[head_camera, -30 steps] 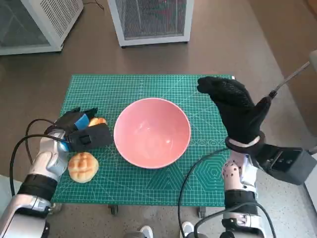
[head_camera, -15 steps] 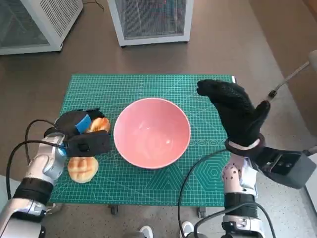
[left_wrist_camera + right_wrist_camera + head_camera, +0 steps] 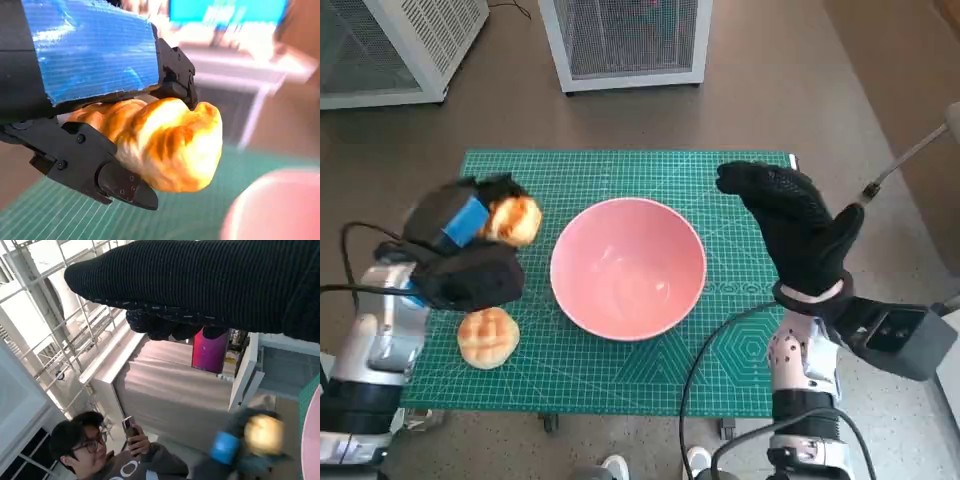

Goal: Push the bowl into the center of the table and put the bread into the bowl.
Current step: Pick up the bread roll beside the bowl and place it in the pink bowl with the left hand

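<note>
A pink bowl [image 3: 628, 266] sits near the middle of the green cutting mat [image 3: 620, 175]. My left hand [image 3: 460, 222] is raised above the mat's left side and holds a golden bread piece [image 3: 513, 220], seen close up in the left wrist view as a glossy bread piece [image 3: 170, 145] between the black fingers [image 3: 95, 165]. A second round bun [image 3: 487, 337] lies on the mat below that hand. My right hand [image 3: 792, 225] hovers to the right of the bowl, fingers spread, holding nothing. The right wrist view shows the glove [image 3: 210, 285] and, blurred, the left hand with bread [image 3: 255, 437].
Two white mesh-sided units [image 3: 625, 40] stand on the floor beyond the table. A person holding a phone [image 3: 127, 432] shows in the right wrist view. A thin rod [image 3: 905, 160] lies off the table's right side.
My left hand has lifted off the mat with the bread piece and moved up toward the bowl's rim height. The right hand and bowl have stayed put.
</note>
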`<state>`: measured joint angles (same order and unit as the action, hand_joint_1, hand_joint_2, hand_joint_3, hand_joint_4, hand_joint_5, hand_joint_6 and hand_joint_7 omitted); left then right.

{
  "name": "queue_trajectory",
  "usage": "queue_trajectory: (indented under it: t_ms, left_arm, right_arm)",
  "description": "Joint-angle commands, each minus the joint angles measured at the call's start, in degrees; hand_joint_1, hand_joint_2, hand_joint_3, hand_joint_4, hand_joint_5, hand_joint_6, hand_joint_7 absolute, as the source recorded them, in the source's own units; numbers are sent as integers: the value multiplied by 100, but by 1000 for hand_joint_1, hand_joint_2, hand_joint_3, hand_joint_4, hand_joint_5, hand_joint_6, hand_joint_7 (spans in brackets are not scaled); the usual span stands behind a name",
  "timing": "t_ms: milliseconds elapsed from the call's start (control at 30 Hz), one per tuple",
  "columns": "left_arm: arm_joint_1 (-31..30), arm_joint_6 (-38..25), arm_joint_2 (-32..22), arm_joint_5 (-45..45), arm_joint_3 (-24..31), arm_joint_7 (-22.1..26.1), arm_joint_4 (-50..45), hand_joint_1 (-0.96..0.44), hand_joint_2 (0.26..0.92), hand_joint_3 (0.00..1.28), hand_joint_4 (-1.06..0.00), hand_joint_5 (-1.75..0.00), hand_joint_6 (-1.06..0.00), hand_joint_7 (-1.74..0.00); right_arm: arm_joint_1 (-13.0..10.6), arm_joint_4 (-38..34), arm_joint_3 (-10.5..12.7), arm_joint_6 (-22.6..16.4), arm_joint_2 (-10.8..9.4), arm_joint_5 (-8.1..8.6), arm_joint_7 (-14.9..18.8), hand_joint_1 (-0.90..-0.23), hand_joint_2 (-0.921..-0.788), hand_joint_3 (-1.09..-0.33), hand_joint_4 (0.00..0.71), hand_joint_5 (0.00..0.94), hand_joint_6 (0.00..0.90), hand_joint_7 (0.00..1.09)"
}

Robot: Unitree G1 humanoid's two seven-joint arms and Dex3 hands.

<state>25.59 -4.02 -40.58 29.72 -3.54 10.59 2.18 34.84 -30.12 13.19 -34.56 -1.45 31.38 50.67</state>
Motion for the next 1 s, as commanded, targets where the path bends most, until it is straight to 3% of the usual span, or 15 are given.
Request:
queue_trajectory:
  t_ms: [33, 233, 467, 767, 800, 867, 900, 967, 1000]
  left_arm:
    - [-208, -23, 39, -144, 276, 87, -889, 2, 920, 61, -647, -1236, -685, -1078]
    - [-250, 206, 241, -442, 369, 122, -1447, 1, 920, 59, -629, -1239, -706, -1074]
    - [-198, 355, 561, -638, 117, 323, -1804, 1, 920, 57, -633, -1246, -706, -1062]
    - [3, 873, 943, -944, -313, 614, -1333, 2, 920, 49, -655, -1259, -710, -1018]
    - [23, 905, 978, -997, -362, 686, -1238, 2, 920, 56, -658, -1264, -692, -1027]
    - [53, 965, 1028, -1079, -427, 815, -1080, 1, 921, 152, -602, -1300, -524, -1217]
    - [63, 989, 1039, -1105, -440, 864, -1025, 7, 900, 153, -551, -1161, -482, -1119]
    - [83, 1004, 1039, -1127, -469, 969, -952, 19, 860, 107, -480, -577, -462, -652]
    - [88, 963, 1027, -1125, -481, 1037, -951, 19, 855, 91, -468, -467, -465, -558]
  right_arm:
    - [-145, -10, -29, 94, -21, 25, -42, -523, -921, -501, 277, 1, 428, 8]
    - [-149, -21, -18, 130, -3, 41, -21, -525, -921, -498, 278, 2, 429, 9]
    - [-151, -21, -7, 151, 20, 57, 1, -523, -921, -497, 280, 2, 431, 9]
    - [-157, -23, -21, 135, 18, 25, -10, -518, -921, -497, 282, 2, 432, 9]
    - [-164, -17, -26, 126, 17, 17, -12, -518, -921, -497, 282, 2, 432, 9]
    - [-176, -3, -34, 111, 17, 3, -18, -517, -921, -497, 283, 2, 432, 9]
    - [-179, 2, -37, 106, 18, -2, -21, -517, -921, -497, 283, 2, 432, 9]
    - [-187, 12, -37, 104, 26, -4, -21, -516, -921, -497, 283, 2, 432, 9]
    - [-190, 15, -35, 107, 32, -3, -19, -515, -921, -498, 283, 2, 432, 9]
